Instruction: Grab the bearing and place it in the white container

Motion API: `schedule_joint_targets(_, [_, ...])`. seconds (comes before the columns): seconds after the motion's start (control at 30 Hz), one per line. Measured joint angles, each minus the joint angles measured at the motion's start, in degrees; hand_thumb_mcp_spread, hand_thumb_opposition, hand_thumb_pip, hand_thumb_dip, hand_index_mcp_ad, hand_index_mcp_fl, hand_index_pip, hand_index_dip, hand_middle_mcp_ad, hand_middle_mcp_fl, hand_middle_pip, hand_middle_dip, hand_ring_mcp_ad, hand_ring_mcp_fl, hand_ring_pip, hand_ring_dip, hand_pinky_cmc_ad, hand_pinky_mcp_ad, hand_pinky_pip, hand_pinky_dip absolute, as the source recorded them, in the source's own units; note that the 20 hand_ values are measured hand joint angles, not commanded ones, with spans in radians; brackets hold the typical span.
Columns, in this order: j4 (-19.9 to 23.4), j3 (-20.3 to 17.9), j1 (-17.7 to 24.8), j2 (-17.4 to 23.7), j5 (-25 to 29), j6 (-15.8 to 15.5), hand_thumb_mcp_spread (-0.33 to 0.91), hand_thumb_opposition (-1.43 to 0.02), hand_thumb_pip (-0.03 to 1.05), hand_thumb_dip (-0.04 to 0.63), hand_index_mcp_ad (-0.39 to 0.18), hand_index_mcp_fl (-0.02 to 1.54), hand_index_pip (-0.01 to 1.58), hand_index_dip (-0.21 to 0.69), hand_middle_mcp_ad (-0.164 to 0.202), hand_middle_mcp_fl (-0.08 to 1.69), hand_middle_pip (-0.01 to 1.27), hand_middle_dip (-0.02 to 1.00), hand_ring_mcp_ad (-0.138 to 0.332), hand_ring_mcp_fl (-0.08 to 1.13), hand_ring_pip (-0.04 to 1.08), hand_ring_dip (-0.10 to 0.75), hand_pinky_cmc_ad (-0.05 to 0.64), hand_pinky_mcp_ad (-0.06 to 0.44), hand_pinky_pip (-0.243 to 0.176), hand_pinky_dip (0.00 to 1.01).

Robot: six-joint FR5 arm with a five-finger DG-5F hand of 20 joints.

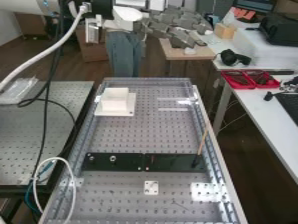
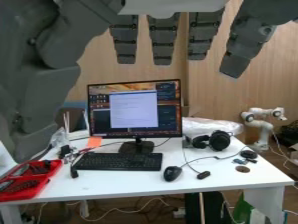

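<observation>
Up high, the hand [image 2: 162, 42] is hanging wide, its dark grey segmented fingers extending straight and gripping nothing, well above the worktop [image 1: 143, 135]. Where the bearing is lying, nobody can tell from here; whether the white container [image 1: 115, 101] is already holding it is remaining an open question. And that is the first danger: any reach made on a guess could be ending on the wrong part, because the smaller nut [image 1: 91, 158] and the larger nut [image 1: 113, 158] are standing near each other on the flat black bar [image 1: 126, 163], both round, both metal. A slender wooden stick [image 1: 203, 140] is leaning up at the bar's far end, and a low sweep of the fingers could be knocking it over. Loose cables [image 1: 45, 120] are dangling at the side, looking liable to snag if the arm is dipping. Now the textures: the worktop is showing grey metal riddled with small holes, the bar is looking smooth, and the container is sitting pale and boxy on its squarish base, plain-sided and matt.
</observation>
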Motion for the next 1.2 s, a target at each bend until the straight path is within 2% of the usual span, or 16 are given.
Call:
schedule_joint_targets(0.8, [-2.6,-0.1,0.4,1.6,-0.6,0.0,0.25,-0.71,0.37,0.075,-0.099,0.05,0.10,0.187,0.082,0.00,0.12,0.16,0.169,0.00,0.08,0.072,0.445,0.309,-0.120,0.30])
schedule_joint_targets(1.2, [-1.3,-2.0,0.5,2.4,0.4,0.3,0.25,-0.71,0.37,0.075,-0.099,0.06,0.10,0.180,0.084,0.01,0.12,0.16,0.166,0.00,0.08,0.072,0.445,0.314,-0.120,0.30])
